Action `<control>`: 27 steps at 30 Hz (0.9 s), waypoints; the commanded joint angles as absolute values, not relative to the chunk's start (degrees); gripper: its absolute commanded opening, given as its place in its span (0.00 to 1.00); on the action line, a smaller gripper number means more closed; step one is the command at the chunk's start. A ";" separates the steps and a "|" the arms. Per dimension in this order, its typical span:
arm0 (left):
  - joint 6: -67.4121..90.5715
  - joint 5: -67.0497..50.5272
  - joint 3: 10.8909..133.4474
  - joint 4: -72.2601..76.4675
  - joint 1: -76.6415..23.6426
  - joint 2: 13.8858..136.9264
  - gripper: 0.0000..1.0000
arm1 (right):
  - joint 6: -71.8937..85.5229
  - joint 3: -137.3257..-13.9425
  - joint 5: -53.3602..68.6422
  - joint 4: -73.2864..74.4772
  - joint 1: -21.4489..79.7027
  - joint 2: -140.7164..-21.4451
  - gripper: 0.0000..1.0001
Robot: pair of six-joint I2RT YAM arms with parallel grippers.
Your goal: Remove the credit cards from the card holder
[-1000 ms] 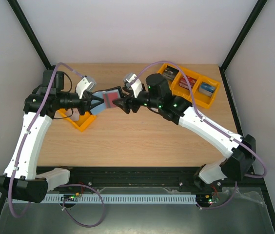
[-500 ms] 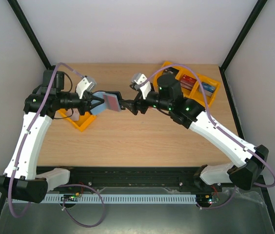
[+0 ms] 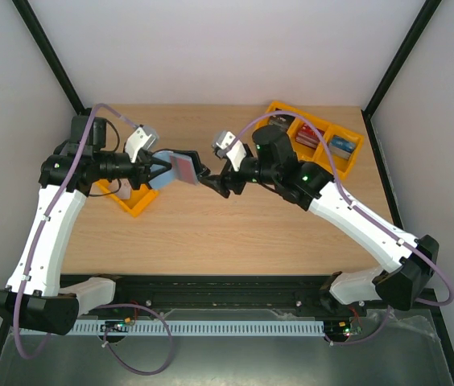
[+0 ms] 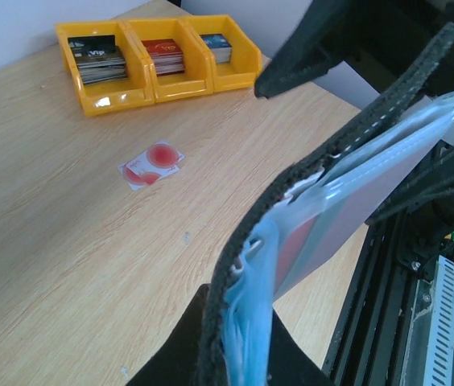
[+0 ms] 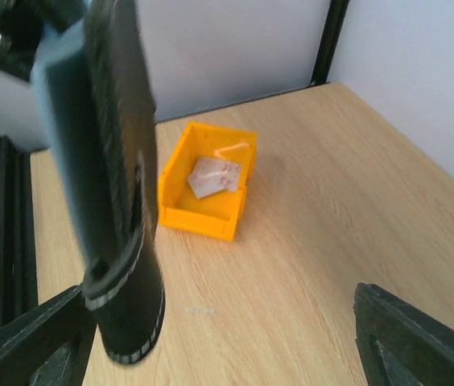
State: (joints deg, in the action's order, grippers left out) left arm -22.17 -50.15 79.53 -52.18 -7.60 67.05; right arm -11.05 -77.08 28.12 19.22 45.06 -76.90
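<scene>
My left gripper (image 3: 156, 170) is shut on the black card holder (image 3: 177, 166) and holds it up above the table, opened out. Edge-on in the left wrist view, the card holder (image 4: 323, 169) shows its blue clear pockets with a pinkish card tucked inside. My right gripper (image 3: 204, 178) stands open just right of the holder, its fingers wide apart. From the right wrist, the holder (image 5: 114, 161) hangs at the left, its snap tab just inside the left finger. One of the credit cards (image 4: 153, 165) lies flat on the wood. More pale cards (image 5: 215, 175) lie in a small yellow bin.
A yellow three-compartment tray (image 3: 349, 163) with stacks of dark, red and blue cards stands at the back right, also in the left wrist view as the tray (image 4: 114, 100). The small yellow bin (image 3: 134, 203) sits under the left gripper. Black frame posts rise at the table's corners.
The right arm shifted slightly to the right beside the holder with its wrist turned a little. The left arm and the holder stayed where they were.
</scene>
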 commanded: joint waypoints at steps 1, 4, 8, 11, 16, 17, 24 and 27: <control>-21.01 -49.65 79.42 -51.05 -7.65 66.39 0.02 | -18.80 -78.20 33.23 29.64 44.96 -77.11 0.86; -21.08 -49.55 79.36 -51.12 -7.60 66.27 0.02 | -17.03 -80.66 36.75 30.46 45.13 -80.17 0.86; -21.31 -49.59 79.36 -51.30 -7.65 66.23 0.02 | -13.45 -80.10 36.89 22.30 45.26 -79.83 0.82; -21.54 -49.91 79.26 -51.43 -7.65 66.11 0.02 | -10.54 -78.79 34.37 17.22 45.25 -79.03 0.72; -21.92 -50.58 79.30 -51.73 -7.65 66.10 0.02 | -10.11 -80.27 29.37 18.92 45.17 -80.59 0.57; -22.03 -50.72 79.30 -51.86 -7.65 66.09 0.02 | -10.18 -80.37 28.82 19.09 45.11 -80.59 0.55; -22.50 -51.19 79.27 -52.16 -7.65 65.92 0.02 | -11.23 -83.40 24.58 22.82 45.07 -81.91 0.49; -22.59 -51.42 79.28 -52.21 -7.65 65.92 0.02 | -11.27 -84.38 24.22 23.08 45.02 -82.41 0.49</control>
State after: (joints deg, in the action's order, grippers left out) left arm -21.80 -49.45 79.53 -52.16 -7.60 67.00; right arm -11.14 -81.36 26.76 21.69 45.08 -81.67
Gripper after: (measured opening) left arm 0.067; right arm 0.489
